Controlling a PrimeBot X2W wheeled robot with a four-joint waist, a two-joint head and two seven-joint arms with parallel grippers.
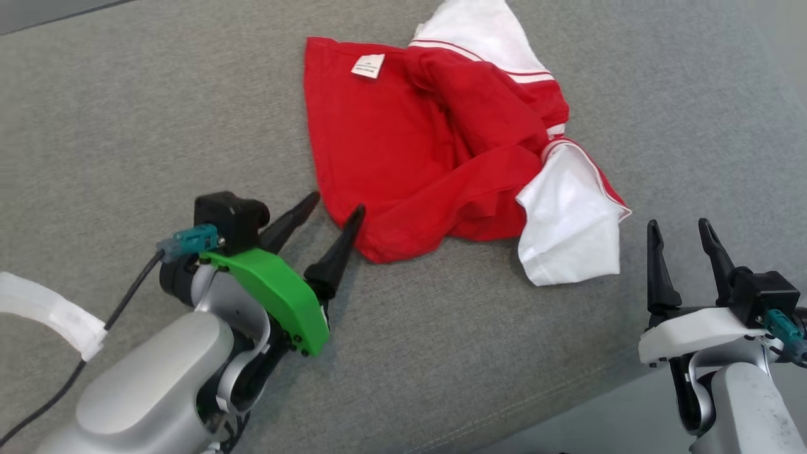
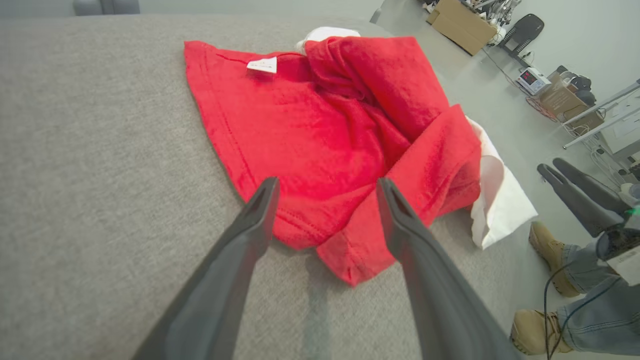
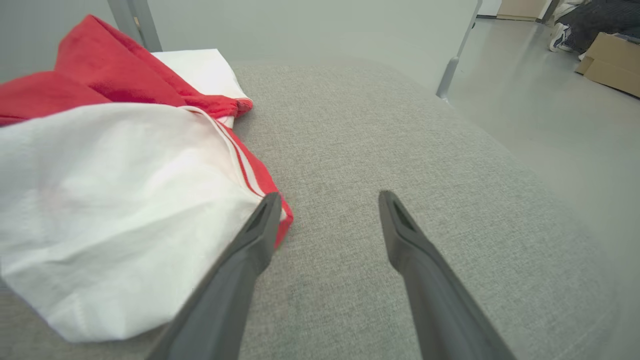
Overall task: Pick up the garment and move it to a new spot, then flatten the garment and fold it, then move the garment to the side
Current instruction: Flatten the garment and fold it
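A crumpled red garment (image 1: 416, 151) with white sleeves and a small white label lies on the grey fabric surface (image 1: 126, 113). My left gripper (image 1: 337, 208) stands open at the garment's near-left hem, fingers either side of the red edge (image 2: 330, 220) but not closed on it. In the left wrist view my left gripper (image 2: 327, 187) points at that hem. My right gripper (image 1: 679, 228) is open, just right of the white sleeve (image 1: 567, 221). In the right wrist view my right gripper (image 3: 327, 200) hovers over bare fabric beside the white sleeve (image 3: 115, 200).
The grey surface's near edge (image 1: 567, 403) runs diagonally at lower right, with floor beyond. A person's boots and jeans (image 2: 560, 280) stand beside the surface in the left wrist view. Cardboard boxes (image 2: 462, 22) and equipment sit farther off on the floor.
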